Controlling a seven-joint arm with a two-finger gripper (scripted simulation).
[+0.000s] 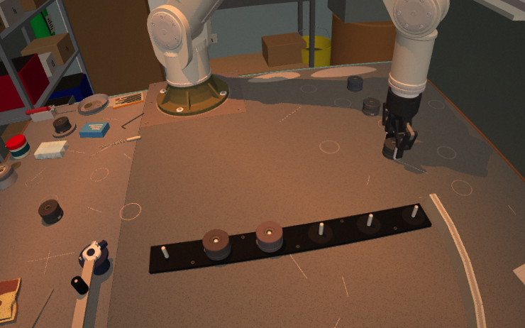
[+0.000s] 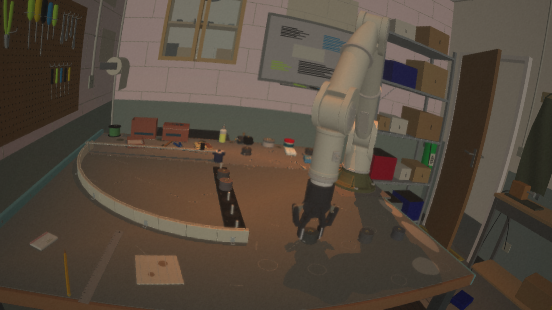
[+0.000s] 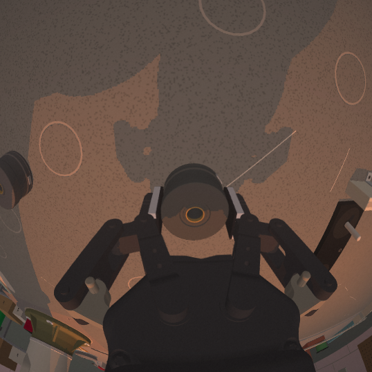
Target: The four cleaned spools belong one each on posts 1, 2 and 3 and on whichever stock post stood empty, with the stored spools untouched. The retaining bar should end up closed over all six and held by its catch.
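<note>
My gripper (image 1: 396, 149) (image 2: 310, 235) (image 3: 194, 208) is down at the table on the right side, its two finger pads against the sides of a dark spool (image 1: 390, 148) (image 3: 193, 204). The spool sits upright on the table. Two more loose spools (image 1: 371, 106) (image 1: 354, 83) stand behind it, and another (image 1: 50, 211) is far left. The black post rack (image 1: 290, 238) lies across the front. Two stored spools (image 1: 216, 244) (image 1: 269, 236) sit on it. Three posts (image 1: 320, 228) (image 1: 370, 219) (image 1: 414, 210) on the right and one (image 1: 164, 251) at the left end stand bare. The retaining bar (image 1: 83, 286) is swung open at front left.
A low curved wall (image 1: 460, 255) runs just right of the rack's end. The arm's base (image 1: 192, 93) stands at the back. Small clutter (image 1: 94, 129) and shelves (image 1: 27, 58) fill the far left.
</note>
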